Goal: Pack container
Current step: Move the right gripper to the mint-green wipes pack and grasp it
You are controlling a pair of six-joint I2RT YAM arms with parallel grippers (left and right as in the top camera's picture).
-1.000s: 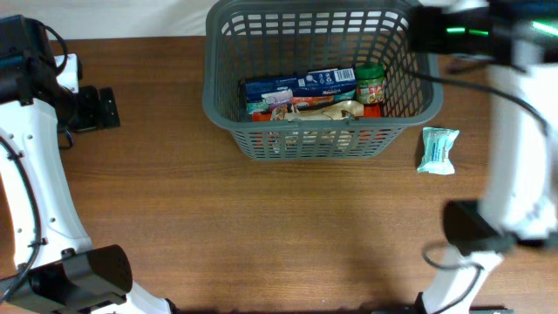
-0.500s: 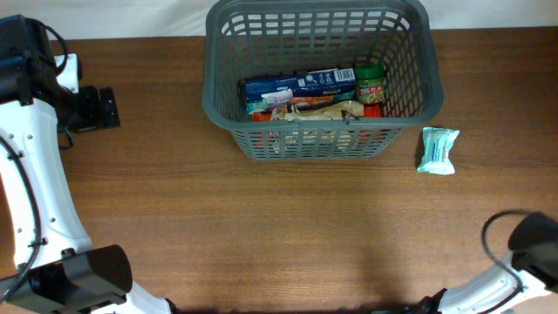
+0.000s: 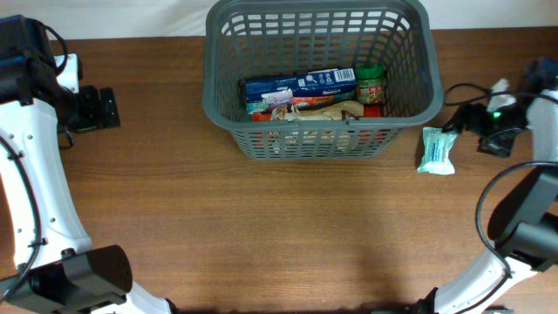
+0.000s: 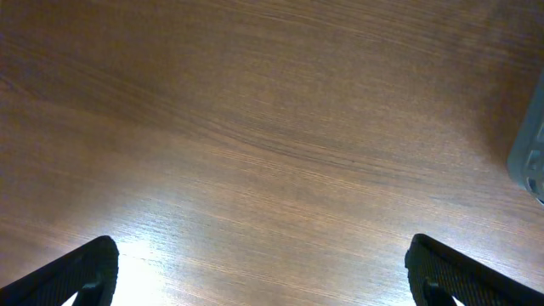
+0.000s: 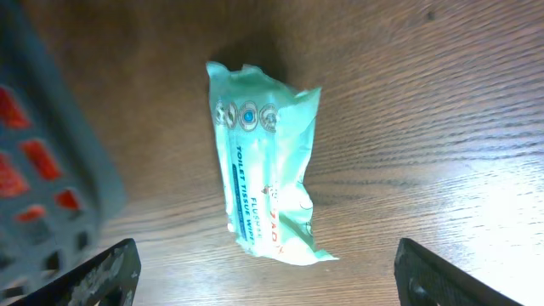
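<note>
The dark grey slotted container (image 3: 318, 17) stands at the back middle of the table and holds a blue box (image 3: 298, 86), a green-lidded jar (image 3: 370, 84) and other packets. A pale green tissue packet (image 3: 437, 150) lies on the table just right of it, and fills the middle of the right wrist view (image 5: 268, 161). My right gripper (image 3: 462, 122) is open and empty, just right of the packet; its fingertips (image 5: 272, 276) sit wide apart, short of the packet. My left gripper (image 3: 106, 108) is open and empty over bare wood (image 4: 263, 272) at the far left.
The container's wall (image 5: 51, 144) shows at the left edge of the right wrist view, close to the packet. A black cable (image 3: 458, 89) loops from the right arm near the container's right rim. Bare wooden table (image 3: 279, 227) lies in front.
The right arm swung from above the container's back right corner, out of view, then down to the table beside the tissue packet. The left arm has not moved.
</note>
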